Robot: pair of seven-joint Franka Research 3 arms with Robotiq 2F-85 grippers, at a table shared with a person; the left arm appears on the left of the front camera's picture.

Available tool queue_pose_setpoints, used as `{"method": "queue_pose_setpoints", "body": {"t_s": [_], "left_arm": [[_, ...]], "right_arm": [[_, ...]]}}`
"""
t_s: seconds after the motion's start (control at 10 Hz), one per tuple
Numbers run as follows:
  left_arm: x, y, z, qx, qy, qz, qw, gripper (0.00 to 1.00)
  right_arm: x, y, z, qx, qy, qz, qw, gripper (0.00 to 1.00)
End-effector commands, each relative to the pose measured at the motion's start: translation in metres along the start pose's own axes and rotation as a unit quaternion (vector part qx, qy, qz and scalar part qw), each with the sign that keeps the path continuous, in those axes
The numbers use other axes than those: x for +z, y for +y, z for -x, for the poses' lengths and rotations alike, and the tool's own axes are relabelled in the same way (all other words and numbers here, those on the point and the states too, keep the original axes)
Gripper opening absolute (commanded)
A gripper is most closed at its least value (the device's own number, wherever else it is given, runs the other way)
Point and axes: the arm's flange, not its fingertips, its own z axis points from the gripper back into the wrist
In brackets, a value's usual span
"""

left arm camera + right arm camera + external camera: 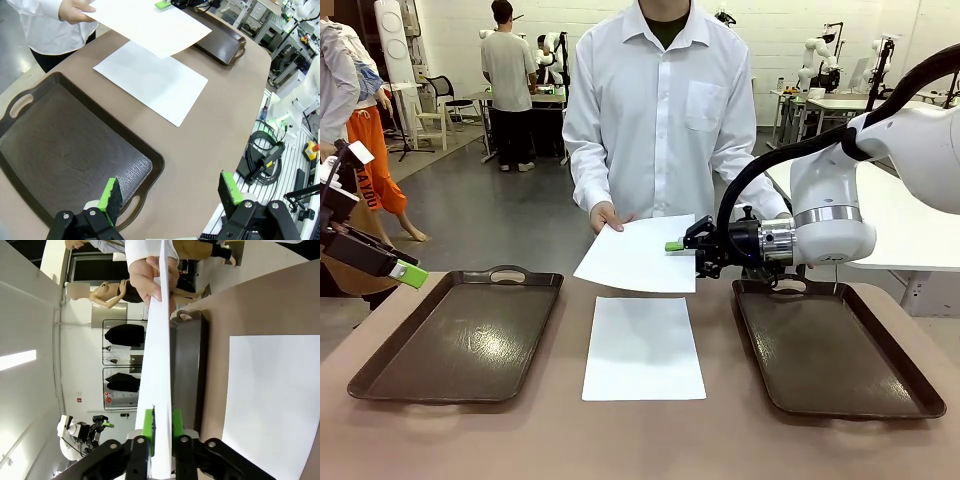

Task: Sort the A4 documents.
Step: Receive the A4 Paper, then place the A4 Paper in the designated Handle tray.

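Note:
One white A4 sheet (638,254) hangs in the air above the table's far middle. A person's hand (605,215) holds its left corner, and my right gripper (676,246) is shut on its right edge. The right wrist view shows that sheet (157,365) edge-on between the green pads (148,424), with the hand (150,275) at its far end. A second A4 sheet (643,347) lies flat on the table between the trays. My left gripper (408,272) hovers at the far left, above the left tray's outer side. It is open (170,192) with nothing between its fingers.
Two dark brown handled trays sit on the brown table, one at the left (460,335) and one at the right (835,345). The person in a white shirt (665,110) stands at the far edge. Cables (262,150) lie on a white platform beside the table.

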Motion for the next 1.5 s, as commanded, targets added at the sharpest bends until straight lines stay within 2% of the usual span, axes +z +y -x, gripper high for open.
{"method": "queue_pose_setpoints", "body": {"t_s": [0.0, 0.1, 0.6, 0.7, 1.4], "left_arm": [[0.0, 0.0019, -0.0003, -0.009, -0.006, 0.008, 1.0, 1.0], [0.0, 0.0019, -0.0003, -0.009, -0.006, 0.008, 1.0, 1.0], [0.0, 0.0019, -0.0003, -0.009, -0.006, 0.008, 1.0, 1.0], [0.0, 0.0019, -0.0003, -0.009, -0.006, 0.008, 1.0, 1.0], [0.0, 0.0019, -0.0003, -0.009, -0.006, 0.008, 1.0, 1.0]], "right_arm": [[0.0003, -0.0021, 0.0062, 0.01, 0.02, -0.003, 1.0, 0.05], [0.0005, -0.0016, 0.0065, 0.011, 0.022, -0.003, 1.0, 0.0], [0.0041, 0.0, 0.0108, 0.025, 0.037, -0.021, 0.999, 0.0], [-0.0031, 0.0018, 0.0038, 0.004, 0.018, -0.008, 1.0, 0.0], [-0.0031, 0.0018, 0.0038, 0.004, 0.018, -0.008, 1.0, 0.0]]}}
